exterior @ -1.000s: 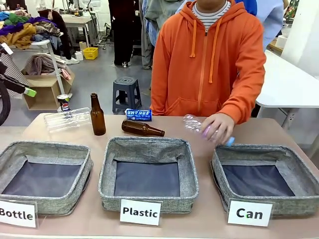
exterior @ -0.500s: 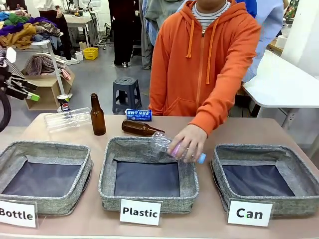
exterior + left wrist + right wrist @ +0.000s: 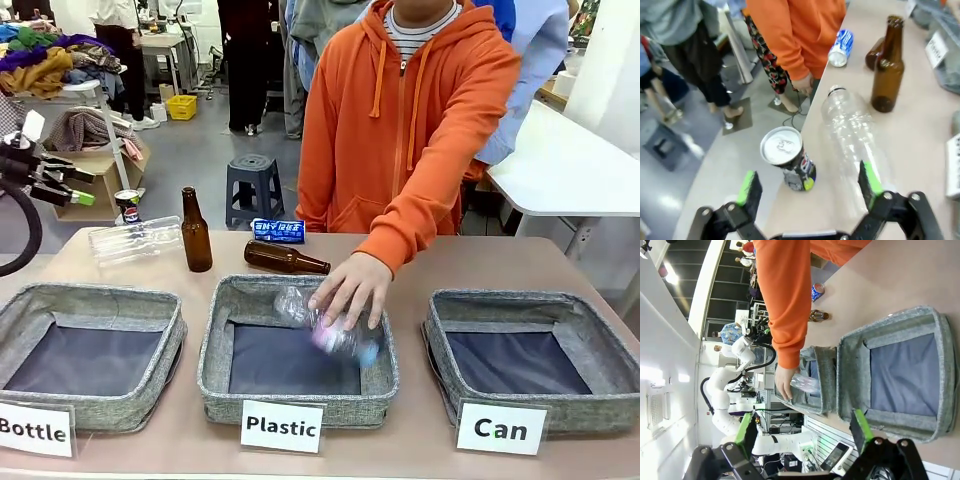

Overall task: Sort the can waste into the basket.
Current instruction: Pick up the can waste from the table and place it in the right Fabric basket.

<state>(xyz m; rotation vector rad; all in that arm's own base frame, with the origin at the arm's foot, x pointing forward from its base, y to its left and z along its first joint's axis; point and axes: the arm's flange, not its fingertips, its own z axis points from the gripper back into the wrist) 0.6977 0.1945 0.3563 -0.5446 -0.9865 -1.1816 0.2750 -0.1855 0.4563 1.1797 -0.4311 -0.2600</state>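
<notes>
Left wrist view: left gripper gapes wide, empty; just beyond, between its fingers, the dark can stands upright at the table's far left. The blue can, second of two, lies far centre. Right gripper, likewise spread and empty, faces the Can basket, rightmost of three.

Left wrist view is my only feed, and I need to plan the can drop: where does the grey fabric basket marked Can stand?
Observer: The grey fabric basket with the white card reading Can is the one furthest to the robot's right in a row of three along the table's near edge.
Operator: Is anything in it yet?
Observer: No, its dark lining lies bare, with no can inside.
Operator: Is the person near it?
Observer: No. The person's hand holds a crushed clear plastic bottle in the middle grey basket marked Plastic, next to the Can one.
</notes>
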